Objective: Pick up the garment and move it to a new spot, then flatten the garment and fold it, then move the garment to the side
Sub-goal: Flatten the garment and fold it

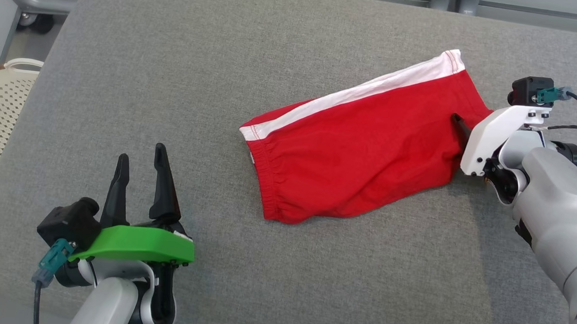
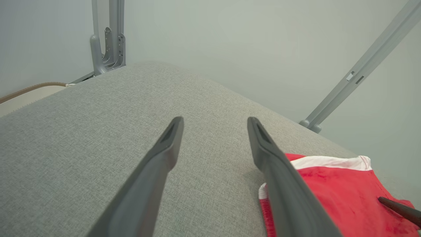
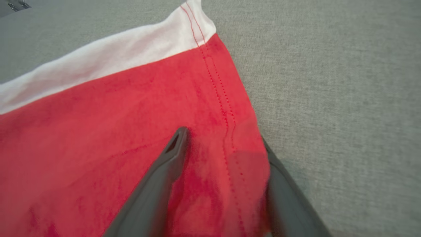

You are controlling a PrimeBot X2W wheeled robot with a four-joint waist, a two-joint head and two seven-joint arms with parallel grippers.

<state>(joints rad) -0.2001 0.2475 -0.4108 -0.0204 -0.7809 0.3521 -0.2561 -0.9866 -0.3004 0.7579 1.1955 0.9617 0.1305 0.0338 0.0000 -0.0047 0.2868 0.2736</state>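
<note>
One garment (image 1: 362, 145): soft red cloth, white band along the far edge, gathered elastic waist at the left end; lying slantwise, lightly rumpled, right of centre on a table (image 1: 224, 81) padded in coarse grey weave, corners rounded. Two grippers, two long dark tapered fingers each. Left gripper (image 1: 141, 151) spread wide over bare weave, well apart from the garment, holding nothing. Right gripper (image 3: 223, 136) at the garment's right hem, spread wide, one finger atop the cloth, the other partly under the hem edge. One pale perforated basket (image 1: 1, 110) past the table's left edge.
</note>
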